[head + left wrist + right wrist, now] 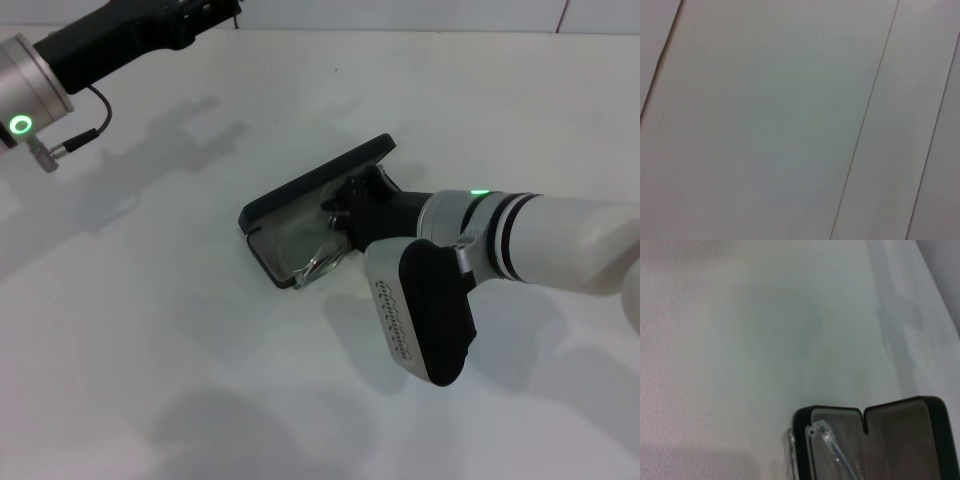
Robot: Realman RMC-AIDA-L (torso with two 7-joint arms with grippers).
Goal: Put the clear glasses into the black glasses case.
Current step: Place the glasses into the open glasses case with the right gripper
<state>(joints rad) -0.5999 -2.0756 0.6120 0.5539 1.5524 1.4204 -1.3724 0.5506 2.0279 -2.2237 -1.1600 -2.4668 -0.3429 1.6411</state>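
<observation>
The black glasses case (300, 195) lies open in the middle of the white table, its lid (330, 175) raised toward the back. The grey-lined tray (890, 445) shows in the right wrist view. The clear glasses (308, 252) rest in the tray, one end poking over its front rim. The transparent frame (832, 452) also shows in the right wrist view. My right gripper (350, 212) reaches into the open case from the right, right over the glasses' far end. My left gripper (205, 18) is parked high at the back left, far from the case.
The white table (180, 350) stretches around the case. A cable and plug (70, 145) hang from the left wrist. The left wrist view holds only pale panels (790, 125) with seams.
</observation>
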